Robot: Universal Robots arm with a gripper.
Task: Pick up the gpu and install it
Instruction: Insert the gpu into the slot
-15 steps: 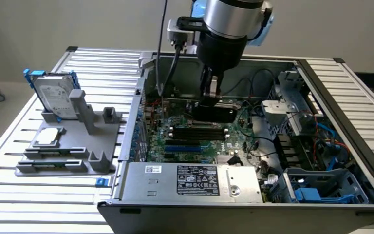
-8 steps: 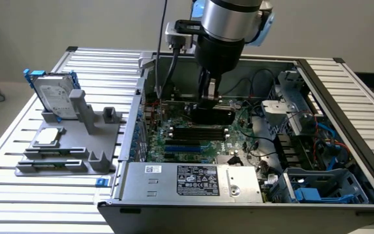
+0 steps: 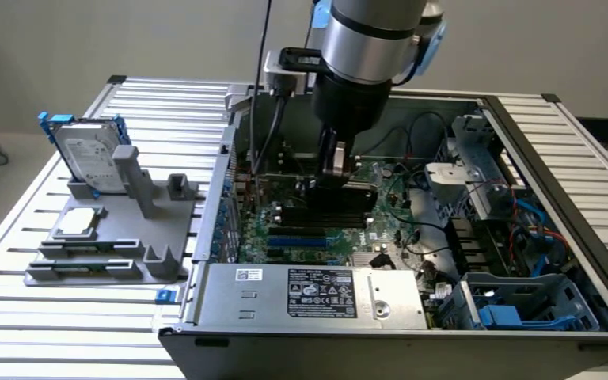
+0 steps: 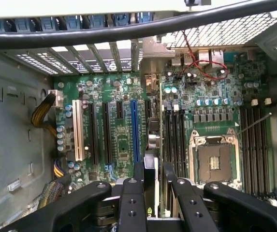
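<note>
Danger of misalignment: held the gpu [image 4: 153, 140] clamped edge-on in the gripper [image 4: 153, 169], reaching out beyond the fingertips, close over the motherboard [image 4: 121, 145], beside the blue slot [image 4: 135, 130]. Could have jammed or slipped if pressed down tilted or off the socket line.

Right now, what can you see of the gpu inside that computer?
The gpu is a small flat card with a black shroud, standing on edge inside the open case, over the slots of the green motherboard. The gripper is shut on its upper edge, clamping both faces. From the wrist it appears edge-on, a thin strip. It does not sit in a slot yet.
</note>
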